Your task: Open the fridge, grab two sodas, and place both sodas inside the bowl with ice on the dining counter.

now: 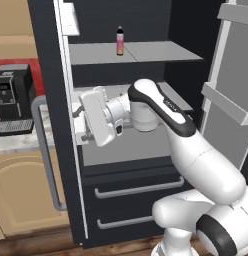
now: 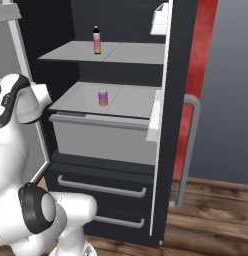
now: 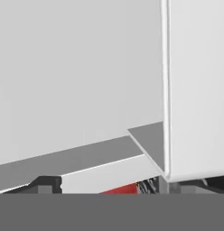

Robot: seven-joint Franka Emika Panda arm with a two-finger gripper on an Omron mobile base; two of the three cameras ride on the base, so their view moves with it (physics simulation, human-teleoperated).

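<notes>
The short can (image 2: 102, 97), smooth and banded purple to yellow, stands on the fridge's (image 1: 146, 75) middle grey shelf; the slim dark-capped bottle (image 1: 120, 41) stands on the flat shelf above. The gripper (image 1: 82, 120) faces the left door's inner wall, away from both; whether its jaws are open cannot be told. Risk: swinging round, the bulky white wrist may strike that door or topple the can

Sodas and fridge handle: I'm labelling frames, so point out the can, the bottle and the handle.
can (image 2: 102, 97), right base view, its side.
bottle (image 2: 97, 41), right base view, pink-orange body.
handle (image 1: 44, 150), left base view, vertical bar.
</notes>
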